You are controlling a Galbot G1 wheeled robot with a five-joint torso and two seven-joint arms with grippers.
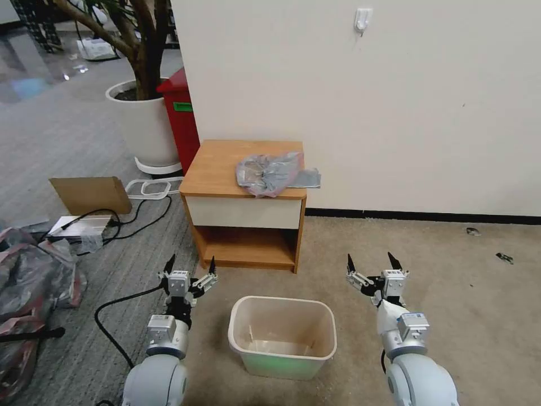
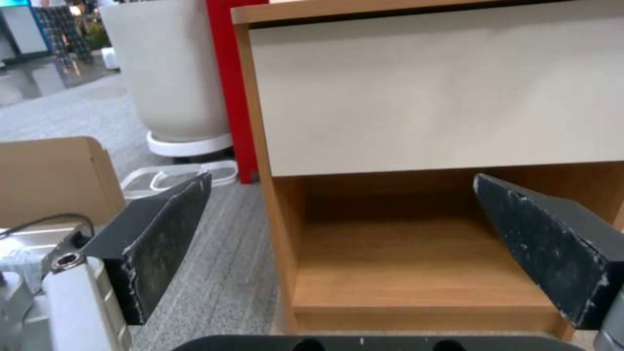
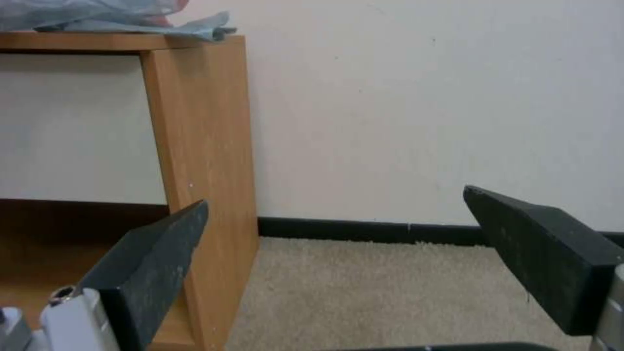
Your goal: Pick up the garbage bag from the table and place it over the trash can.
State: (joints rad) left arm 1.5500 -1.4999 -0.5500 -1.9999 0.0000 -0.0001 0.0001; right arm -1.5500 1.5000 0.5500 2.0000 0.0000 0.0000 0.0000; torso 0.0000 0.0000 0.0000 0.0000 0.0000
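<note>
Garbage bag (image 1: 270, 173) crumpled on the right part of the table (image 1: 217, 166) top, one corner over the right edge. Trash can (image 1: 283, 336) on the floor near the robot, upright. Left gripper (image 1: 190, 267) and right gripper (image 1: 373, 264) flanking the can, both spread wide, holding nothing.

garbage bag (image 1: 274, 173) on table (image 1: 217, 169) | trash can (image 1: 283, 337) before table | table against wall (image 1: 394, 101)
</note>
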